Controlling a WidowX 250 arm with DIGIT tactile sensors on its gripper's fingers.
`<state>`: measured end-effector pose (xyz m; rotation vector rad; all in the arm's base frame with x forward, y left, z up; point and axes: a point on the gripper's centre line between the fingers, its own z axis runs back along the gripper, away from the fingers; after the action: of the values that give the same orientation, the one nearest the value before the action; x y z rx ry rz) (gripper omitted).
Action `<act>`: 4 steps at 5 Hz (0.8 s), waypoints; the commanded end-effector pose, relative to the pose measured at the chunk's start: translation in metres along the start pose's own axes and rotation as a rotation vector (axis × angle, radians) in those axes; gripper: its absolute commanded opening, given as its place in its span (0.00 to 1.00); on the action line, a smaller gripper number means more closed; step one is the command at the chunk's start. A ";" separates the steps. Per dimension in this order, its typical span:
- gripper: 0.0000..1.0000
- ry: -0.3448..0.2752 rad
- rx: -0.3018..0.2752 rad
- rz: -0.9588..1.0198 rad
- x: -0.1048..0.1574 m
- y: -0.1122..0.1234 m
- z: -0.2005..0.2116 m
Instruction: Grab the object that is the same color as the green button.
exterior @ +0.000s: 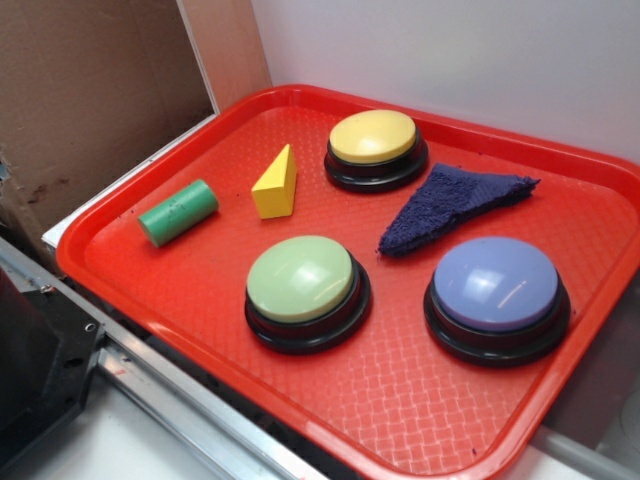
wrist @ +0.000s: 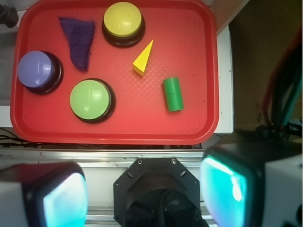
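- Cardboard (exterior: pixel 90 90) and a pale wall back the exterior view, where a red tray (exterior: pixel 400 400) with a fine waffle texture sits on the desk.
- On the tray's left side lies the peg (exterior: pixel 178 212), a short matte green cylinder on its side, just beside the yellow wedge (exterior: pixel 275 185) and apart from everything else.
- Nearer the middle stands the green button (exterior: pixel 300 278), a glossy pale dome on a round black base; its green is paler than the peg's.
- Farther back is a yellow button (exterior: pixel 373 137), to the right a blue-purple button (exterior: pixel 496 284), and between them a folded dark purple cloth (exterior: pixel 450 205), soft and nubbly.
- No hand shows in this view.
- From the wrist view, looking down, the tray (wrist: pixel 118 135) fills the upper frame; the peg (wrist: pixel 173 94) lies toward its right side, long axis running roughly up and down the picture, below and right of the wedge (wrist: pixel 143 59).
- The green button (wrist: pixel 91 99) sits left of the peg, well apart.
- The hand (wrist: pixel 142 194) hangs well short of the tray, its two pads (wrist: pixel 64 201) spread wide with nothing between them.
- The peg looks solid, stiff and light, likely wood or foam; on its side it may roll.
- The best hold is probably across its curved flanks at mid-length, pads square to the axis.
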<state>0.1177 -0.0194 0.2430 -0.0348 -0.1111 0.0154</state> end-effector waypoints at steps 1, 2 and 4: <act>1.00 0.000 0.000 0.000 0.000 0.000 0.000; 1.00 0.023 -0.050 0.016 0.014 0.015 -0.017; 1.00 0.104 0.014 0.049 0.027 0.037 -0.061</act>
<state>0.1490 0.0142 0.1791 -0.0265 0.0191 0.0543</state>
